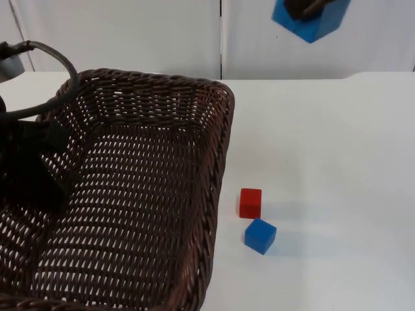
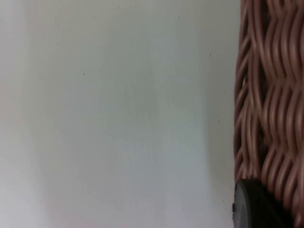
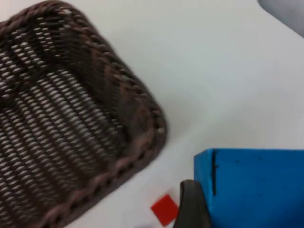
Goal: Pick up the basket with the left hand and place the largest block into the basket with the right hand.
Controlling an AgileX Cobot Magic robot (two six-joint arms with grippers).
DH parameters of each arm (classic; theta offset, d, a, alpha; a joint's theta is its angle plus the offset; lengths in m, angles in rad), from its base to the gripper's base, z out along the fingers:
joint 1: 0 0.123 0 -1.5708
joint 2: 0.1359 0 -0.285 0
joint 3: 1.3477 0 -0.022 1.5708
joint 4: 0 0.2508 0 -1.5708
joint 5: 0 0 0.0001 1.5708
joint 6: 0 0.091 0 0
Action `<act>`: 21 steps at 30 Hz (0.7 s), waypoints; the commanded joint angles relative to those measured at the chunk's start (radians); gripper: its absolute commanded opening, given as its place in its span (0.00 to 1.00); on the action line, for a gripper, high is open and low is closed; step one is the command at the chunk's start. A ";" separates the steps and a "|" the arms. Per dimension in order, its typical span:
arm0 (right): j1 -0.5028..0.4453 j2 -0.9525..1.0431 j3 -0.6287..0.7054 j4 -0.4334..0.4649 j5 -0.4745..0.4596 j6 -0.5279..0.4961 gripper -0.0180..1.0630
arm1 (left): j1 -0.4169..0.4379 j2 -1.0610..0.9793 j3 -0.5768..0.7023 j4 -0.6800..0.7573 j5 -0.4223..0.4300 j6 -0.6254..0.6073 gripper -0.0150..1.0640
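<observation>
Wicker is filling the left of the top view: the basket (image 1: 130, 194) is being held by the left gripper (image 1: 29, 162), clamped on its left rim and keeping the open mouth up, probably to receive the drop. Beside its right wall, a red block (image 1: 250, 203) and small blue block (image 1: 260, 236) are sitting on the table (image 1: 337, 162). High at the right, the right gripper (image 1: 310, 8) is gripping the large blue block (image 1: 311, 19), well apart from the basket.
</observation>
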 commanded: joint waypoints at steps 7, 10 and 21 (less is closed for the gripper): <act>0.106 -0.011 -0.005 0.008 -0.001 -0.006 0.02 | -0.002 -0.013 0.000 -0.016 0.003 0.000 0.01; 0.142 -0.011 -0.005 0.008 0.002 -0.006 0.02 | -0.002 -0.013 0.000 -0.016 0.003 0.000 0.01; 0.237 -0.011 -0.005 0.008 0.009 -0.006 0.02 | -0.002 -0.013 0.000 -0.021 0.003 0.000 0.01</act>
